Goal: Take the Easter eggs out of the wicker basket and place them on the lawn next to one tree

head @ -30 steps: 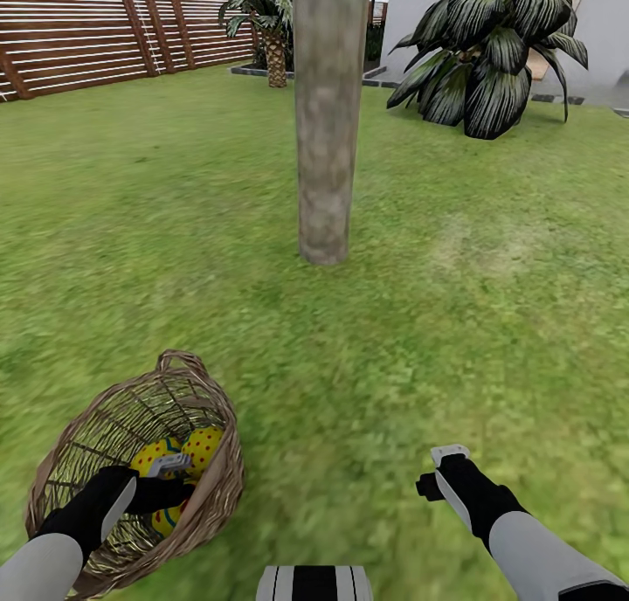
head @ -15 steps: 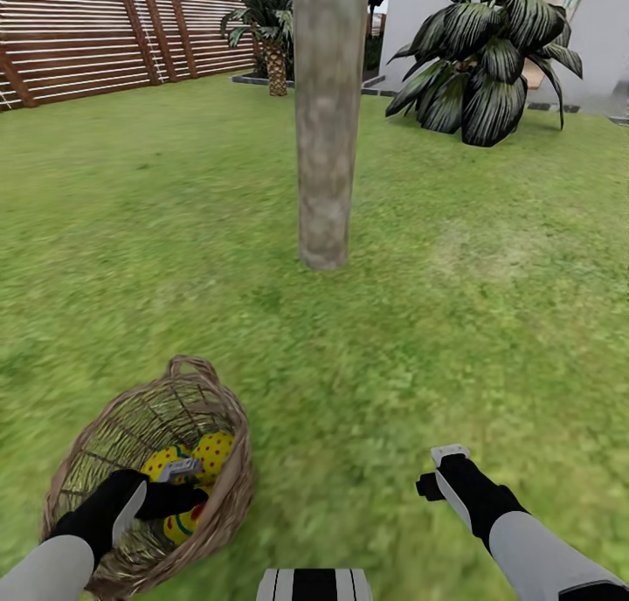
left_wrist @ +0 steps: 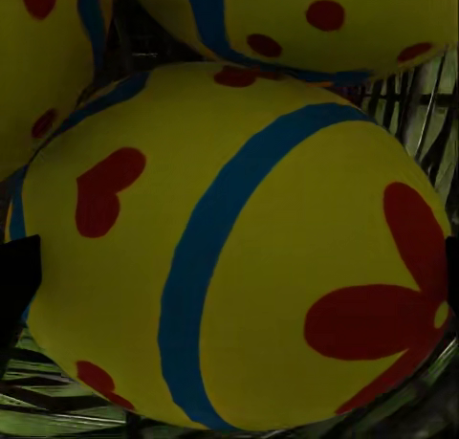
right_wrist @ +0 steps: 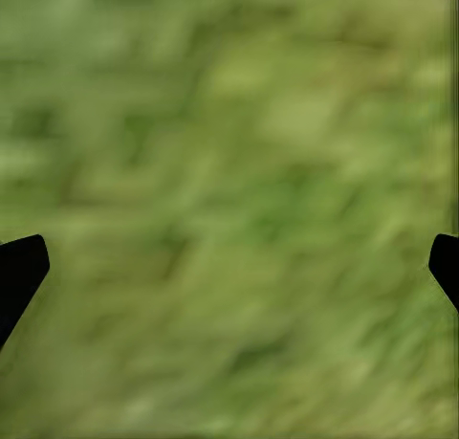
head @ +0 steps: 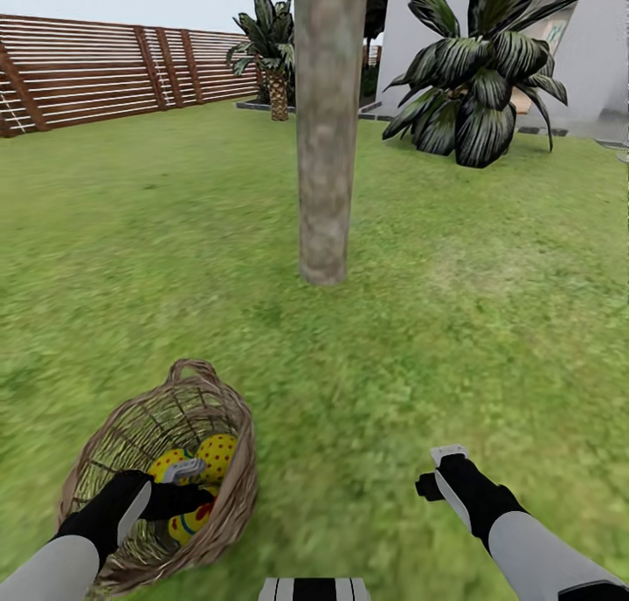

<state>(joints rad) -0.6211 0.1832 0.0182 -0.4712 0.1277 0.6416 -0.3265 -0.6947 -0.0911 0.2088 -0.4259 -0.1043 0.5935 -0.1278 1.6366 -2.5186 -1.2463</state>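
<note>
Yellow eggs (head: pixel 203 470) with red dots, blue bands and red heart and flower marks lie packed together in the bottom of the basket (head: pixel 229 426), smooth and glossy against the rough weave. In the left wrist view the nearest egg (left_wrist: pixel 239 248) swells large between the two dark fingertips (left_wrist: pixel 17 281), which sit at either side of it; whether they press on its shell I cannot tell. The basket is a brown open-weave bucket shape with a small loop handle at its rim, tilted on the lawn (head: pixel 454 321), and the left hand (head: pixel 179 487) reaches down inside it. The grass is short and patchy, green with yellowish blotches. Ahead of the basket rises the tree (head: pixel 325 129), a straight, mottled grey-brown trunk. The right hand (head: pixel 441 474) hangs above bare grass, well apart from the basket, its fingers spread wide. Beyond stand a slatted wooden fence (head: pixel 96 72), a short palm (head: pixel 273 46) and a broad-leaved shrub (head: pixel 476 77).
</note>
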